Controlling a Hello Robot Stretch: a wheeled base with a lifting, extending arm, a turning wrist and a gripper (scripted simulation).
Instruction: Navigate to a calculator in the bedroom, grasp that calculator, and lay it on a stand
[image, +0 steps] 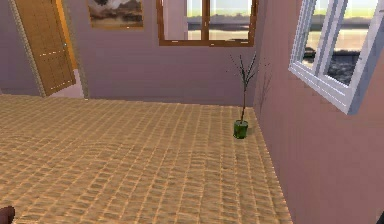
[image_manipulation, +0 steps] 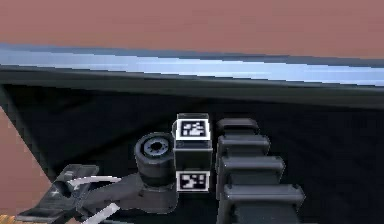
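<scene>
In the arm side view the dark arm bar rises from the bottom edge, with two white marked squares at its end. Left of them sits the gripper's round dark body, and the gripper reaches toward the lower left corner with thin pale fingers. A wide dark panel with a pale blue band along its top lies behind it. I cannot tell whether the gripper holds anything.
The forward view has a broad wooden floor between mauve walls. A bare-twigged plant in a green pot stands by the right wall beyond a white-framed window. A wooden door, a framed picture and a wood-framed window are at the back.
</scene>
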